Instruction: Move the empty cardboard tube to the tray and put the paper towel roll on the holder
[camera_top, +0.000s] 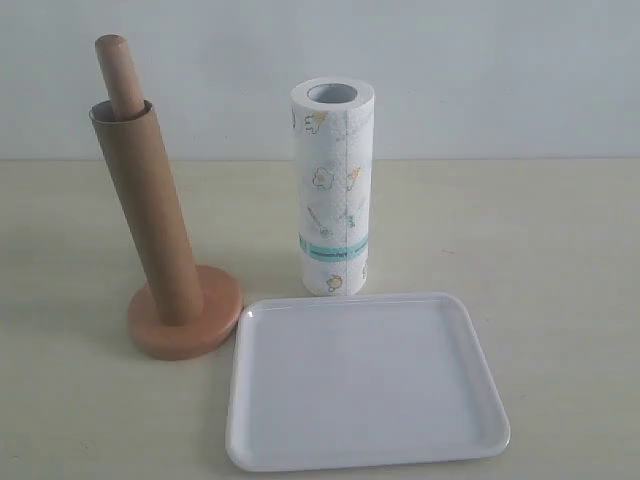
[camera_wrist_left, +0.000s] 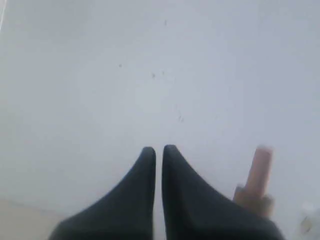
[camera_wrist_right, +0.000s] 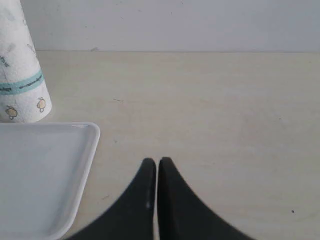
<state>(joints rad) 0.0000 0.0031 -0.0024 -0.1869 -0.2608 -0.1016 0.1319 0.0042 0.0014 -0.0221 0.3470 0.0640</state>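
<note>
Tube (camera_top: 150, 220) sleeves the holder (camera_top: 186, 328), left gripper (camera_wrist_left: 159, 149) and right gripper (camera_wrist_right: 158, 161) both narrow, seemingly empty, so next: open, lift tube straight up.

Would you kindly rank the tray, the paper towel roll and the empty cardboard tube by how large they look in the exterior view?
1. The tray, by far the widest, though nearest the camera.
2. The paper towel roll, thick.
3. The empty cardboard tube, about as tall but slimmer.
</note>
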